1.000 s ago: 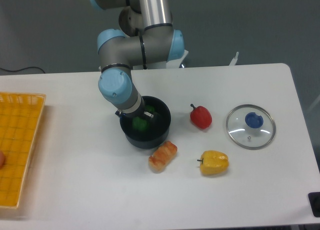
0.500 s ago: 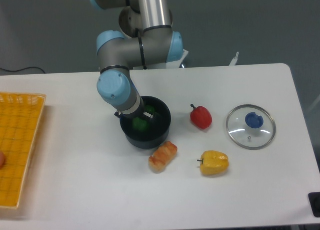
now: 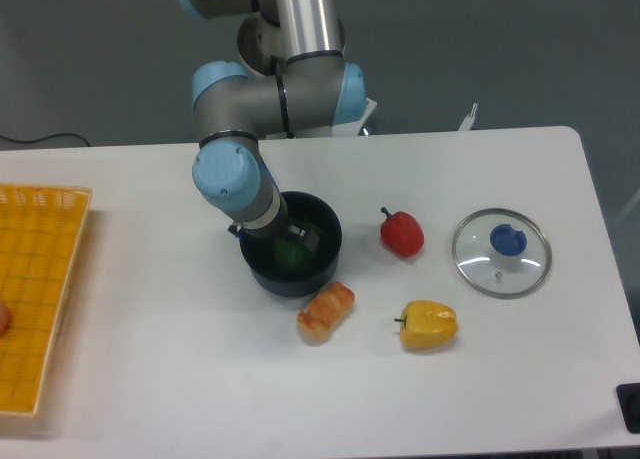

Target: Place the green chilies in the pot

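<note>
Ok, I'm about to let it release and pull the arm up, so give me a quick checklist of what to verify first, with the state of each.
1. Green chilies inside the pot: ok, green shows within the rim.
2. Gripper lowered into the pot: ok, its tip sits below the rim.
3. Gripper open or shut on the green chilies: ok, it is opening.
4. Pot upright on the table: ok.
5. Nearby items out of the lift path: ok, the orange food piece and red pepper lie outside the pot.
6. Glass lid off the pot: ok, it rests to the right.
</note>
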